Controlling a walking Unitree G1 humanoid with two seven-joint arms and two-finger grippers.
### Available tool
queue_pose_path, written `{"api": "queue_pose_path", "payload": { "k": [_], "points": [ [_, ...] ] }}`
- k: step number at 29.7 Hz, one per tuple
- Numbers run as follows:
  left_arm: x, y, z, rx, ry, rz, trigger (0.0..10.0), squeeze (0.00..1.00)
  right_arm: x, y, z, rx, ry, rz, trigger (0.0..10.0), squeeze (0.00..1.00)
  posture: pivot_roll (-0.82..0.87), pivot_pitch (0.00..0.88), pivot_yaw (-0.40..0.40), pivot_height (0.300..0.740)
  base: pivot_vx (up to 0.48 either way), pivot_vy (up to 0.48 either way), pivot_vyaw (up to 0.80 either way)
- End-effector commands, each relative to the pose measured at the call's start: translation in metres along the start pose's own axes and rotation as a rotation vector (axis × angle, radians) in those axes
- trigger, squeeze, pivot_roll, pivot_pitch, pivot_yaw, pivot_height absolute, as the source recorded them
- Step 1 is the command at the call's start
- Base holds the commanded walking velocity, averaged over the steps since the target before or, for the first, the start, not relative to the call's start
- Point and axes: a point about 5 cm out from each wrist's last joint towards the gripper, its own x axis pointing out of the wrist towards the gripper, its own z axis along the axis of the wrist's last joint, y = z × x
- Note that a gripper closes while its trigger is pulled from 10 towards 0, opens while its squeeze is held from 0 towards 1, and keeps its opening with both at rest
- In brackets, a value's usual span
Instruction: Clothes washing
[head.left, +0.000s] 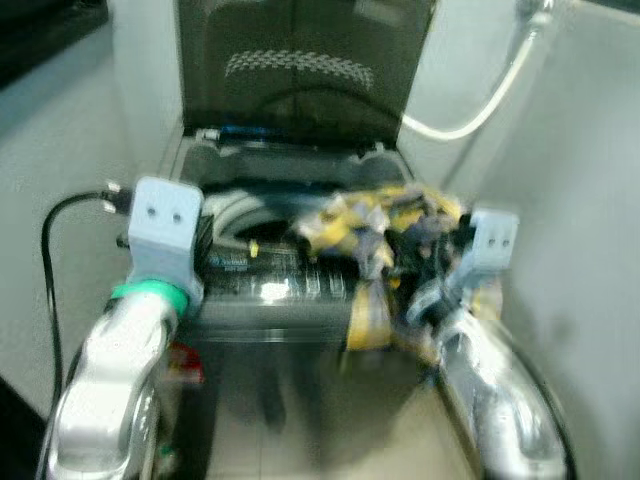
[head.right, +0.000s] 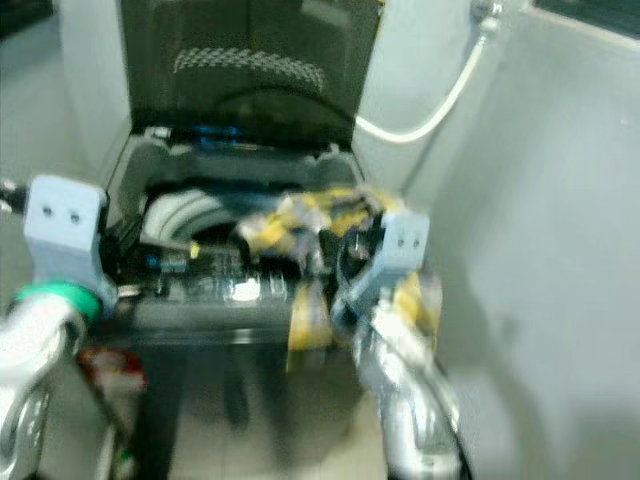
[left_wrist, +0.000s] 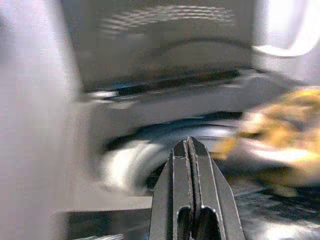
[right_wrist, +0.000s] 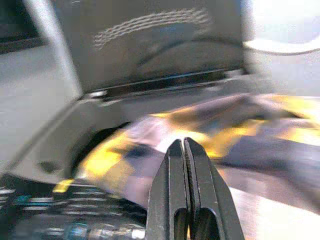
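A top-loading washing machine (head.left: 270, 285) stands before me with its dark lid (head.left: 300, 70) raised. A yellow and dark patterned garment (head.left: 380, 225) lies bunched over the right side of the tub opening (head.left: 235, 215), and part of it hangs down the front. My right gripper (right_wrist: 183, 143) is shut, its tips right at the garment (right_wrist: 150, 150); no cloth shows between the fingers. My left gripper (left_wrist: 188, 143) is shut and empty, held over the left front rim near the tub (left_wrist: 135, 160). All the views are blurred.
A white hose (head.left: 485, 105) runs along the wall at the back right. Grey walls close in on both sides of the machine. A black cable (head.left: 48, 270) loops by my left arm, and something red (head.left: 185, 362) sits low at the machine's left front.
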Motion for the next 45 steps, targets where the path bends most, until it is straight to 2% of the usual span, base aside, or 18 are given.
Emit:
{"api": "queue_pose_path", "payload": {
  "k": [1, 5, 6, 10, 14, 24, 26, 28, 33, 35, 36, 38, 41, 43, 45],
  "points": [
    [-0.002, -0.002, -0.007, -0.003, 0.035, -0.003, 10.0, 0.0, -0.001, 0.0, -0.003, 0.007, 0.015, 0.001, 10.0, 0.0, 0.04, 0.056, -0.025, 0.74, 0.0, -0.48, 0.0],
    [-0.003, -0.001, -0.009, -0.013, 0.053, 0.01, 10.0, 0.0, -0.002, 0.0, -0.004, 0.011, 0.02, 0.006, 10.0, 0.0, 0.04, 0.052, -0.029, 0.74, 0.0, -0.24, 0.0],
    [-0.003, 0.0, -0.01, -0.052, 0.054, 0.019, 10.0, 0.0, -0.002, 0.0, -0.004, 0.011, 0.022, 0.007, 10.0, 0.0, 0.04, 0.052, -0.029, 0.74, 0.0, 0.0, 0.0],
    [-0.002, 0.001, -0.01, -0.074, 0.06, 0.03, 10.0, 0.0, -0.003, -0.001, -0.004, 0.013, 0.024, 0.007, 10.0, 0.0, 0.04, 0.051, -0.031, 0.74, 0.0, 0.0, 0.0],
    [-0.002, 0.002, -0.009, -0.034, 0.054, 0.028, 10.0, 0.0, -0.002, -0.002, -0.004, 0.011, 0.027, 0.008, 10.0, 0.0, 0.04, 0.054, -0.034, 0.74, 0.0, 0.0, 0.0],
    [-0.005, -0.002, -0.012, -0.005, 0.039, 0.015, 10.0, 0.0, -0.001, -0.001, -0.006, 0.003, 0.042, 0.006, 10.0, 0.0, 0.04, 0.062, -0.034, 0.74, 0.0, 0.0, 0.0],
    [-0.006, -0.003, -0.02, 0.014, 0.072, 0.02, 10.0, 0.0, 0.0, -0.001, -0.009, 0.0, 0.061, 0.002, 10.0, 0.0, 0.04, 0.061, -0.031, 0.74, 0.0, 0.0, 0.0],
    [-0.006, -0.003, -0.02, 0.014, 0.072, 0.02, 10.0, 0.0, 0.0, -0.001, -0.009, 0.0, 0.061, 0.002, 10.0, 0.0, 0.04, 0.061, -0.031, 0.74, 0.0, 0.0, 0.0],
    [0.001, 0.003, -0.021, 0.016, 0.072, 0.078, 10.0, 0.0, 0.01, -0.006, -0.017, -0.042, 0.115, -0.045, 10.0, 0.0, 0.04, 0.05, -0.027, 0.74, 0.0, 0.0, 0.0],
    [0.005, 0.007, -0.02, -0.002, 0.048, 0.101, 10.0, 0.0, 0.017, -0.007, -0.02, -0.052, 0.132, -0.053, 10.0, 0.0, 0.04, 0.047, -0.023, 0.74, 0.0, 0.0, 0.0],
    [0.007, 0.008, -0.02, -0.043, 0.028, 0.089, 10.0, 0.0, 0.021, -0.005, -0.025, -0.044, 0.18, -0.026, 10.0, 0.0, 0.03, 0.045, -0.022, 0.74, 0.0, 0.0, 0.0],
    [0.01, 0.005, -0.018, -0.148, -0.018, 0.083, 10.0, 0.0, 0.027, -0.005, -0.035, -0.085, 0.237, -0.016, 10.0, 0.0, 0.04, 0.042, -0.021, 0.74, 0.0, 0.0, 0.0],
    [0.011, 0.005, -0.018, -0.162, -0.031, 0.115, 10.0, 0.0, 0.028, -0.004, -0.037, -0.087, 0.242, -0.015, 10.0, 0.0, 0.04, 0.042, -0.021, 0.74, 0.0, 0.0, 0.0],
    [0.014, 0.005, -0.022, -0.112, 0.006, 0.174, 10.0, 0.0, 0.03, -0.001, -0.039, -0.076, 0.238, -0.006, 10.0, 0.0, 0.05, 0.039, -0.02, 0.74, 0.0, 0.0, 0.0],
    [0.014, 0.001, -0.025, -0.11, 0.037, 0.141, 10.0, 0.0, 0.032, 0.002, -0.038, -0.065, 0.228, 0.005, 10.0, 0.0, 0.04, 0.038, -0.017, 0.74, 0.0, 0.0, 0.0]
  ]
}}
